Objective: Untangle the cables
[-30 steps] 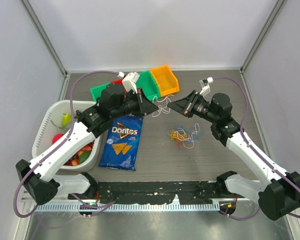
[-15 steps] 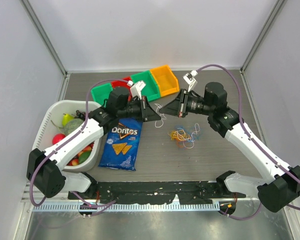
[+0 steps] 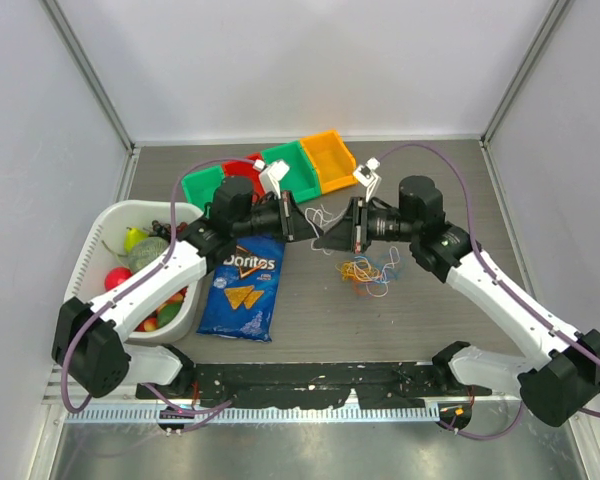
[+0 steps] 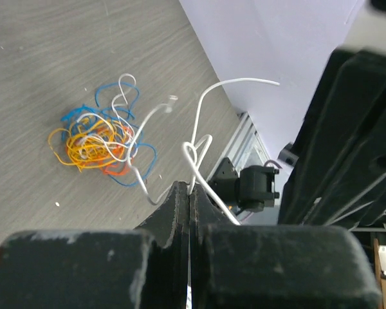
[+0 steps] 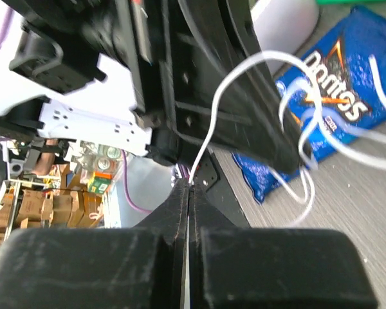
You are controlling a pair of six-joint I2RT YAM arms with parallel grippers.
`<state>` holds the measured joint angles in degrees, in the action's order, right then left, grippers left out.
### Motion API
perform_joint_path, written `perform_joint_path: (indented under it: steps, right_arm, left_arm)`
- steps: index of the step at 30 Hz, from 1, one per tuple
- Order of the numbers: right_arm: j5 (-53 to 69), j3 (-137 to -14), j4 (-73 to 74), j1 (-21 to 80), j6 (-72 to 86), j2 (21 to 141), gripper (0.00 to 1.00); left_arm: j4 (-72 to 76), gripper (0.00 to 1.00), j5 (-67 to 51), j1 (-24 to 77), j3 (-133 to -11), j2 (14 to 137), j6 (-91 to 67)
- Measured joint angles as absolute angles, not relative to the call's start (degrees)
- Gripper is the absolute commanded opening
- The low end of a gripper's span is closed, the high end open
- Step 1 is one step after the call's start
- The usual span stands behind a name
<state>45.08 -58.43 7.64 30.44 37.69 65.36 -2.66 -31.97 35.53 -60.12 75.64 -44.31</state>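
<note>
The left claw (image 4: 189,193) and the right claw (image 5: 188,190) are each pinched closed on a thin white cable (image 5: 210,129). They hold it nearly tip to tip above the middle of the bench (image 3: 310,330), with its loose loops curling around them. The tangle of cables (image 3: 365,270), orange, yellow, blue and white, lies on the bench just right of centre, well apart from the blue chip bag (image 3: 245,285) on its left.

Top view: bright, even, diffuse light. Faint soft shadows on table (image 3: 320,320), sheen on metal front edge (image 3: 310,450).
Wrist views: left gripper (image 4: 189,190) and right gripper (image 5: 188,187) dark, defocused. White cable (image 5: 212,129) blurred near lens. Cable tangle (image 4: 96,138) sharp.
</note>
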Motion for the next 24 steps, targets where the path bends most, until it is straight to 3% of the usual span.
perform_joint_path:
  steps: [6, 8, 10, 14, 16, 24]
  right_arm:
    - [40.32, -54.33, 13.10, 31.03, 34.30, 62.43, 0.02]
    - [36.91, -54.19, 15.11, 31.03, 33.34, 61.39, 0.09]
    - [34.41, -54.19, 15.92, 31.03, 32.80, 60.73, 0.19]
    - [31.05, -54.50, 17.37, 31.03, 31.29, 60.62, 0.59]
    - [29.78, -55.35, 18.81, 31.03, 30.39, 60.62, 0.69]
    - [26.63, -61.78, 20.18, 31.03, 26.20, 58.48, 0.76]
  left_arm:
    - [2.37, 0.00, -29.67, 34.11, -55.90, 72.38, -44.60]
    - [4.43, 0.00, -29.41, 33.98, -53.87, 70.57, -44.58]
    - [6.42, 0.00, -29.56, 33.93, -52.62, 69.28, -44.56]
    - [9.04, 0.00, -30.15, 33.93, -52.03, 68.12, -44.07]
    - [9.65, 0.00, -30.63, 33.93, -51.99, 67.75, -43.31]
    - [7.86, 0.00, -34.39, 33.93, -52.42, 67.22, -38.26]
